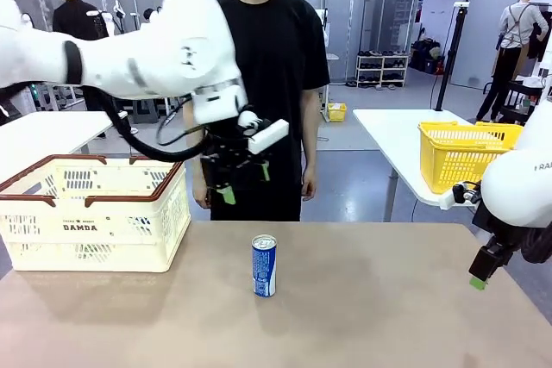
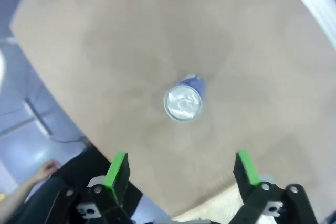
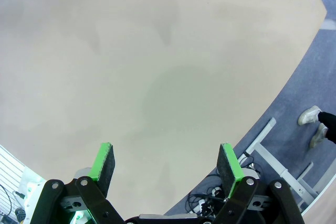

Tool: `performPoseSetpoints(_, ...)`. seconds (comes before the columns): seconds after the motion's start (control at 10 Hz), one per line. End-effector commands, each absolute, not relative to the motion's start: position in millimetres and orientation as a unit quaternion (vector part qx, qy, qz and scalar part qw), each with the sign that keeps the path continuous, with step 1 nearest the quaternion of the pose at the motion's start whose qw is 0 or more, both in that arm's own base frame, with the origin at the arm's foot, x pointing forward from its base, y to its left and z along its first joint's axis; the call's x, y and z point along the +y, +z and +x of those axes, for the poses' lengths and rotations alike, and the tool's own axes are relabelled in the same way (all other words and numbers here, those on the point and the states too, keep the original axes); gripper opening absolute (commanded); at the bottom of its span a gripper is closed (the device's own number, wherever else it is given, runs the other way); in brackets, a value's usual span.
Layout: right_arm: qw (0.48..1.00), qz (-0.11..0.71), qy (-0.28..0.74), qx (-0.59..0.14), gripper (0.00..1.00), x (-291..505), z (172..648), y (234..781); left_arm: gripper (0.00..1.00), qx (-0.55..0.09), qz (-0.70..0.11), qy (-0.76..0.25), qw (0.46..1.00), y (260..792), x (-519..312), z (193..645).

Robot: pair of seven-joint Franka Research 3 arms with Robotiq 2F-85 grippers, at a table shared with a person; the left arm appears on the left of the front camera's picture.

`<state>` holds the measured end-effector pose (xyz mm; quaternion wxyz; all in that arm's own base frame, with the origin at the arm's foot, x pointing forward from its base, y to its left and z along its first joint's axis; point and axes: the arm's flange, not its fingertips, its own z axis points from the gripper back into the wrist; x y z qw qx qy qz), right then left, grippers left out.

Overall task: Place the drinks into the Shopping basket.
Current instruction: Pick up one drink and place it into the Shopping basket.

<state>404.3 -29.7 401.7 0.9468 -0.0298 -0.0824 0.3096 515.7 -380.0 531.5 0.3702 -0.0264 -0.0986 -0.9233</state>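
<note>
Blue can [image 1: 264,265] upright on table, below left tool [image 1: 242,182]; tool wide open, empty.

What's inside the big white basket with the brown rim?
Through the slotted sides of the Shopping basket no can shows, but its walls hide the bottom, so I cannot tell. One blue can stands on the table outside it.
</note>
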Motion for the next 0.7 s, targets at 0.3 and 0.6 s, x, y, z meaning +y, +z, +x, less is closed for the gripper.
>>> performPoseSetpoints(0.3, 0.947, -0.031, 0.308, -0.082, 0.98, -30.7, 404.4, 402.2, 1.00, -0.021, -0.008, -0.920, 0.391, 512.4, -415.7, 527.1)
performPoseSetpoints(0.6, 0.947, -0.031, 0.308, -0.082, 0.98, -30.7, 404.4, 402.2, 1.00, -0.041, -0.017, -0.926, 0.374, 503.7, -412.4, 525.1)
